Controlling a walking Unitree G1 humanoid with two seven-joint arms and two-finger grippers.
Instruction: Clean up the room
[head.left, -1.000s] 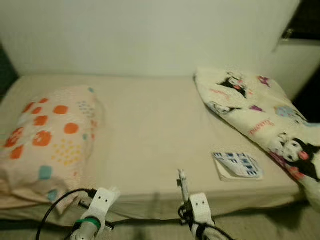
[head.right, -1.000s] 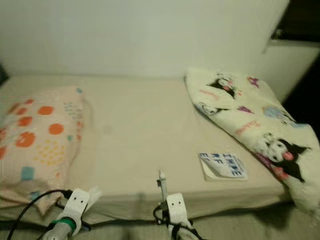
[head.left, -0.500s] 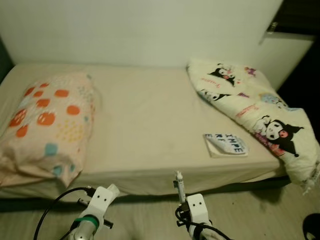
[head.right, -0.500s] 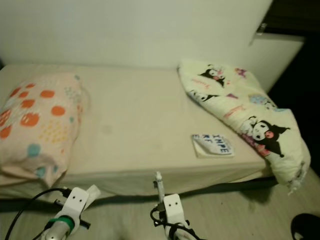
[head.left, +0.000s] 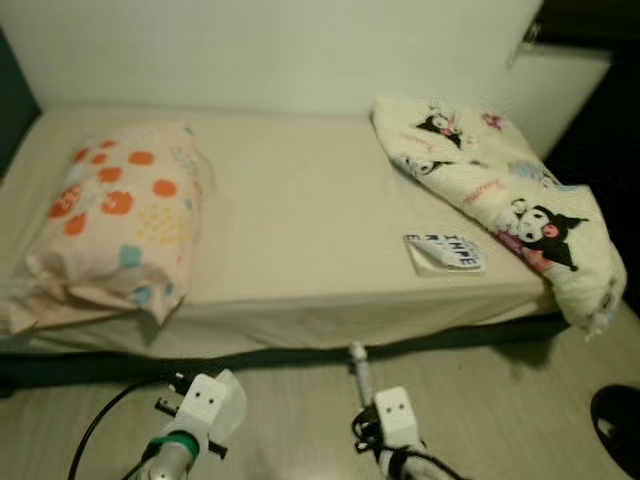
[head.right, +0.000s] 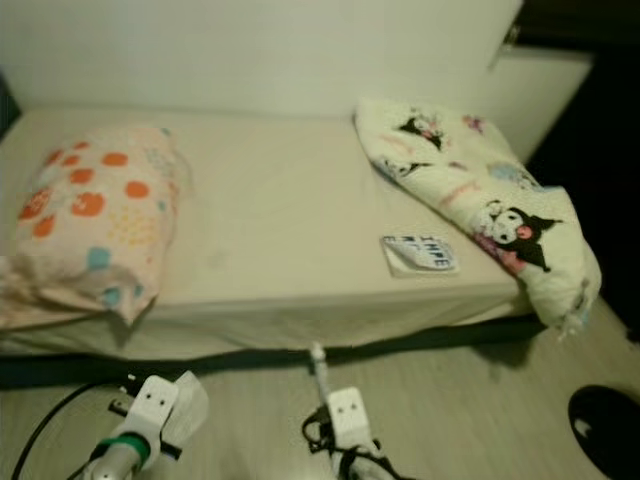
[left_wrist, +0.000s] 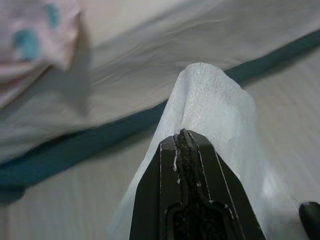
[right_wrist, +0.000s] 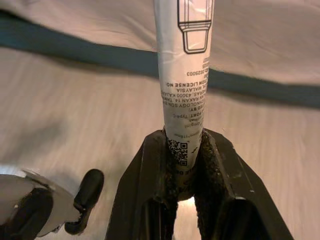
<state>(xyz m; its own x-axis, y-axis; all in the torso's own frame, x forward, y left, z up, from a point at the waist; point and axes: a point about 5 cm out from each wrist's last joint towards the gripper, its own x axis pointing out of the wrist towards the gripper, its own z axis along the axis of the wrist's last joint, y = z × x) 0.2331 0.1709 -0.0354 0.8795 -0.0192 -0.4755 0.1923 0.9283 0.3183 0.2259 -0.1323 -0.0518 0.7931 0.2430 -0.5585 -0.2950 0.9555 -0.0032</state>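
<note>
The left gripper (left_wrist: 186, 137), over the floor (head.left: 500, 400) before the bed (head.left: 300, 220), pinches a white tissue (left_wrist: 210, 105) between closed fingers. The right gripper (right_wrist: 183, 150) clamps a white printed packet (right_wrist: 184, 75) reading "MALAYSIA" beside a QR code. On the bed lies a packet (head.left: 445, 252) lettered "INPE".

The head camera is pulling back from the bed (head.left: 300, 200), so more of the wooden floor (head.left: 500, 400) is showing along its near edge. A dark round object (head.left: 618, 415) is coming into sight at the right.
</note>
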